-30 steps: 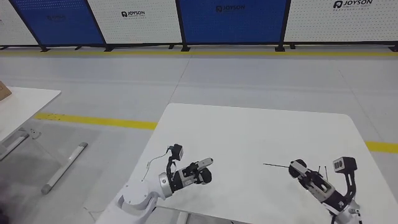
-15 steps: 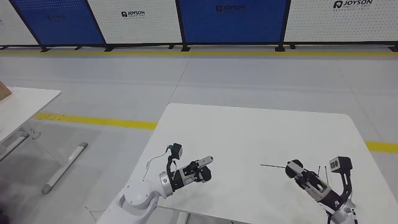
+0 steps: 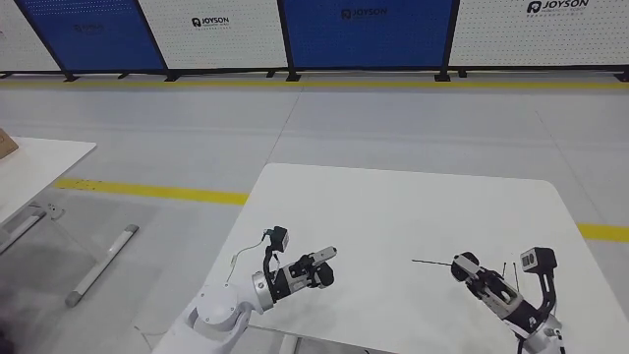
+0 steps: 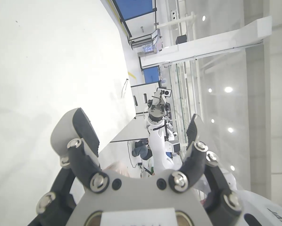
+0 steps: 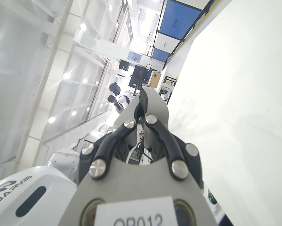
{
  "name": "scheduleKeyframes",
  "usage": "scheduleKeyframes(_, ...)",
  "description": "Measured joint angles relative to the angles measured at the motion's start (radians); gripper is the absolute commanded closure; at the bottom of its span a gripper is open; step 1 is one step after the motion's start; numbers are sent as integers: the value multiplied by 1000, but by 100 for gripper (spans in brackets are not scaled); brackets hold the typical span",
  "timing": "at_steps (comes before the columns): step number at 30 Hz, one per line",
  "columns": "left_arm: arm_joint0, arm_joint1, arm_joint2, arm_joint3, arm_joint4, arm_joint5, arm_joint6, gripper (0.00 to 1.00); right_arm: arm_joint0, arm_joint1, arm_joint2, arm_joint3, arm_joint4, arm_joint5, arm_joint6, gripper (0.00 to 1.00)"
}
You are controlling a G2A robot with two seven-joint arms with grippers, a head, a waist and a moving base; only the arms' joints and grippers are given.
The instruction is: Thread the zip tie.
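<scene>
- The right gripper (image 5: 143, 94) is pressed together on a thin black zip tie (image 3: 432, 263), over the near right part of the white table (image 3: 393, 206).
- The tie's free length sticks out from the fingertips, pointing across toward the left arm's side.
- The left gripper (image 4: 137, 123) is spread wide with nothing between its black pads (image 4: 85, 128). It sits over the table's near left part, well apart from the tie.

Pads (image 4: 84, 128) of the left gripper (image 4: 136, 116): black ribbed rubber. Table (image 3: 413, 206): smooth matt white. Zip tie (image 3: 430, 262): black plastic.
</scene>
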Motion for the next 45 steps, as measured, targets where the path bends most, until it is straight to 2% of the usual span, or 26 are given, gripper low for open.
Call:
scheduleKeyframes(5,0,0,0,0,0,0,0,0,0,0,0,-1,-1,1,-1,100)
scheduleKeyframes(8,0,0,0,0,0,0,0,0,1,-2,-10,-25,-27,9,-14,100)
scheduleKeyframes(12,0,0,0,0,0,0,0,0,12,-8,-46,-62,-57,26,-9,100)
scheduleKeyframes(15,0,0,0,0,0,0,0,0,35,-13,-79,-64,-87,55,-19,100)
scheduleKeyframes(25,-1,-1,4,-1,-2,2,5,0,35,-13,-79,-63,-87,54,-20,100)
scheduleKeyframes(29,-19,-6,55,-11,-1,19,31,0,35,-13,-79,-63,-87,54,-20,100)
scheduleKeyframes(31,-37,-10,92,-11,20,32,50,0,35,-13,-79,-63,-87,54,-20,100)
scheduleKeyframes(35,-95,-22,169,28,36,60,98,0,35,-13,-79,-63,-87,54,-20,100)
scheduleKeyframes(37,-104,-23,177,36,31,61,105,0,35,-13,-79,-63,-87,54,-20,100)
scheduleKeyframes(43,-102,-23,176,34,30,59,105,0,37,-14,-81,-61,-83,59,-28,100)
scheduleKeyframes(45,-97,-24,173,30,11,45,129,0,46,-19,-96,-54,-78,67,-44,100)
